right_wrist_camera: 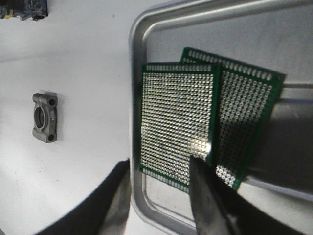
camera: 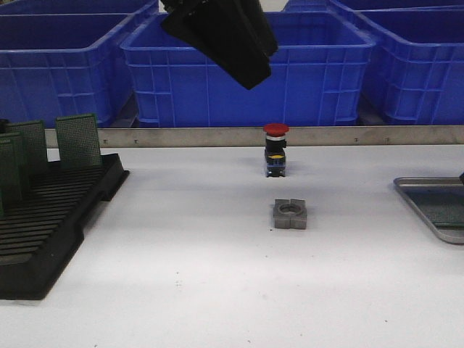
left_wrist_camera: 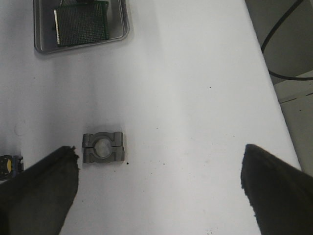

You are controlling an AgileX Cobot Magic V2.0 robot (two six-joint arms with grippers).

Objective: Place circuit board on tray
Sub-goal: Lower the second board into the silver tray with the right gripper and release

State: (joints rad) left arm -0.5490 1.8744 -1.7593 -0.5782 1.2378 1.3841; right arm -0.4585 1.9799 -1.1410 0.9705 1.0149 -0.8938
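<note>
Green perforated circuit board (right_wrist_camera: 177, 121) lies by the right gripper (right_wrist_camera: 161, 196), overlapping a second green board (right_wrist_camera: 244, 117) inside the silver-grey metal tray (right_wrist_camera: 195, 19). Left gripper (left_wrist_camera: 156, 191) is spread wide above a grey metal clamp block (left_wrist_camera: 102, 148) on the white tabletop (left_wrist_camera: 186, 98)

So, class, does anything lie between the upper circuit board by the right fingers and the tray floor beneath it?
Yes: a second circuit board already lies in the tray, partly beneath the upper circuit board. Nothing else visible stands between them.
</note>
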